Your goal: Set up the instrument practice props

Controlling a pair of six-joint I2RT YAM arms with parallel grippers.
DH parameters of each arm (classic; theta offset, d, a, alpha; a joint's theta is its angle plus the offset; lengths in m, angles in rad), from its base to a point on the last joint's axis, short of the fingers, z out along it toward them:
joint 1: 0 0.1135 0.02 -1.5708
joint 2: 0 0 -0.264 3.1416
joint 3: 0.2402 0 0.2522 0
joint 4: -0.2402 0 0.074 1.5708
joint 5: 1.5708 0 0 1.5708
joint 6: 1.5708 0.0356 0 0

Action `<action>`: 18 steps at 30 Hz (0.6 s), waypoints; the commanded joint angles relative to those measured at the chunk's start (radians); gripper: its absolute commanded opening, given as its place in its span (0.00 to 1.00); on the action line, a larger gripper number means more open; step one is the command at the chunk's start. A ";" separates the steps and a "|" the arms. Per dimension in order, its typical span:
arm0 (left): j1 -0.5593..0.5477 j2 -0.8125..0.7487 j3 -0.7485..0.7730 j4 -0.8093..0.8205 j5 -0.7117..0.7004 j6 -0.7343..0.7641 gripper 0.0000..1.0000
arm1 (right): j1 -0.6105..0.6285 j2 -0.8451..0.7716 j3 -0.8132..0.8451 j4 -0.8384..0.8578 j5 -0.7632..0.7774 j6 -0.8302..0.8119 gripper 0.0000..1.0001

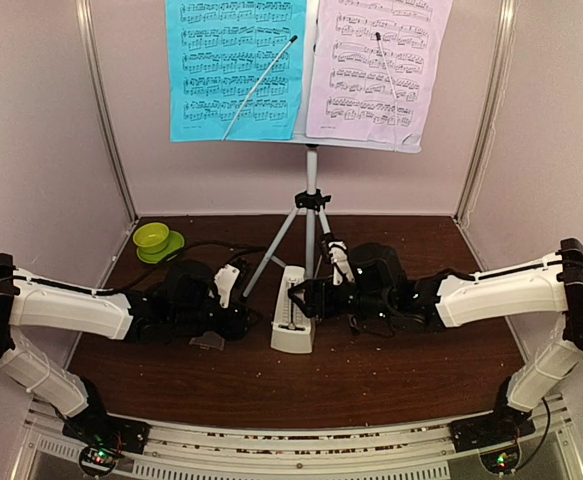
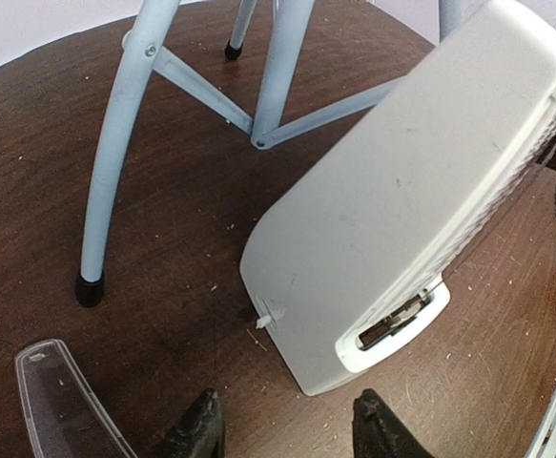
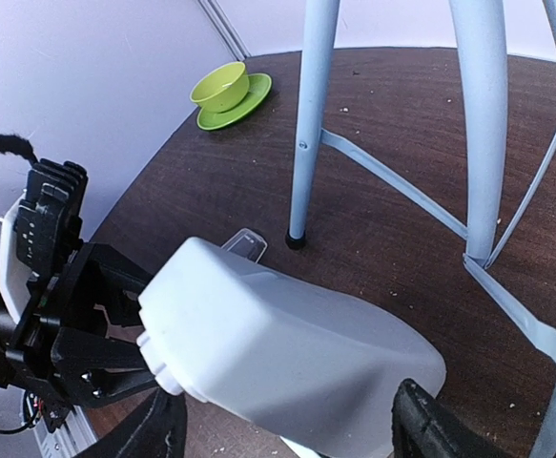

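Observation:
The white music stand (image 1: 311,143) stands at the back on its silver tripod (image 1: 310,215), holding a cyan page (image 1: 233,65) and a lilac page (image 1: 379,65). The cream metronome (image 1: 291,310) sits on the table between my arms, in front of the tripod. Its clear front cover (image 1: 208,342) lies apart on the table under my left arm. My left gripper (image 2: 287,431) is open and empty, just short of the metronome's base (image 2: 401,200), with the cover (image 2: 63,405) to its left. My right gripper (image 3: 292,434) is spread wide, with the metronome (image 3: 278,343) between its jaws.
A lime-green bowl (image 1: 152,237) on its saucer (image 1: 174,246) stands at the back left corner. Tripod legs (image 2: 115,143) splay over the table just behind the metronome. Pale walls enclose the table on three sides.

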 commanded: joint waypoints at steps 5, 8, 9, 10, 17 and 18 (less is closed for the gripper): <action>0.002 -0.010 0.027 0.010 -0.013 0.006 0.47 | 0.005 0.018 0.019 0.011 0.084 -0.038 0.69; 0.002 -0.011 0.025 0.006 -0.014 0.006 0.47 | 0.005 0.021 0.013 0.014 0.103 -0.039 0.66; 0.002 -0.011 0.026 0.005 -0.013 0.006 0.47 | 0.006 0.021 0.013 0.013 0.105 -0.039 0.65; 0.002 -0.012 0.025 0.004 -0.013 0.006 0.47 | 0.006 0.020 0.013 0.014 0.106 -0.039 0.64; 0.002 -0.011 0.024 0.003 -0.014 0.008 0.47 | 0.006 0.009 -0.004 0.020 0.110 -0.036 0.54; 0.002 -0.011 0.024 0.002 -0.013 0.008 0.47 | 0.005 0.006 -0.006 0.021 0.110 -0.036 0.53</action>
